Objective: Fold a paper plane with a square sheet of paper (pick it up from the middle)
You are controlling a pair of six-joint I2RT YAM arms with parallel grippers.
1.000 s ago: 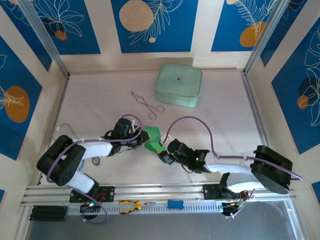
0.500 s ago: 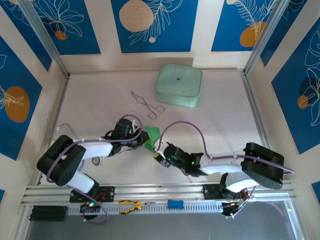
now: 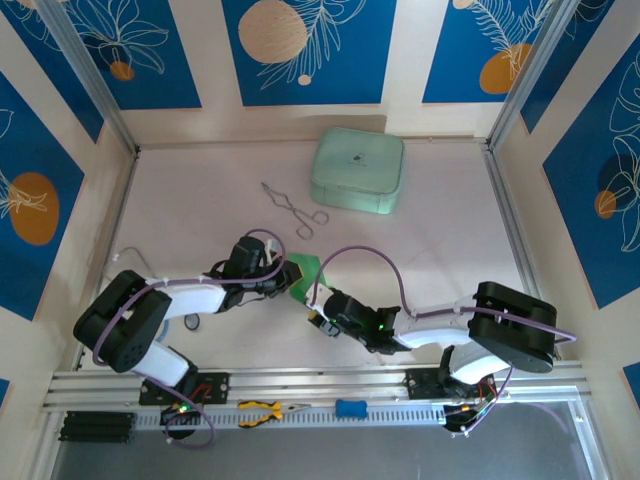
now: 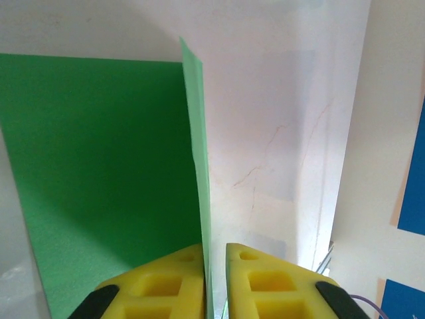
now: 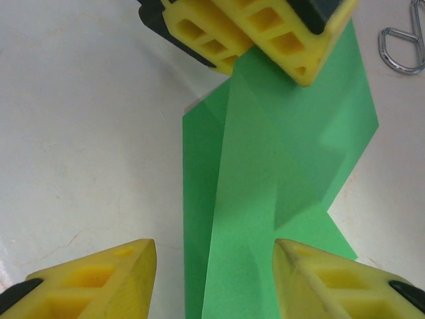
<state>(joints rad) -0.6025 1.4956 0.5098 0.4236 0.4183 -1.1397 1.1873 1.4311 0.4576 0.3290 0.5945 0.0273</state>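
Note:
The sheet of paper, bright green and partly folded with creases, lies between the two grippers near the table's front. In the left wrist view one fold of the paper stands upright between the yellow fingers of my left gripper. The jaws are a crack apart, with a thin gap beside the right pad. My right gripper is open and straddles the near end of the paper, its fingertips on either side. The left gripper's fingers sit at the far end of the paper.
A pale mint-green case stands at the back. Metal tongs lie between it and the paper, with a ring handle near the sheet. Pliers and a small blue item rest on the front rail.
My right gripper has shifted a little to the left along the paper's near end as its arm swung. The left jaws have loosened from shut to a crack apart.

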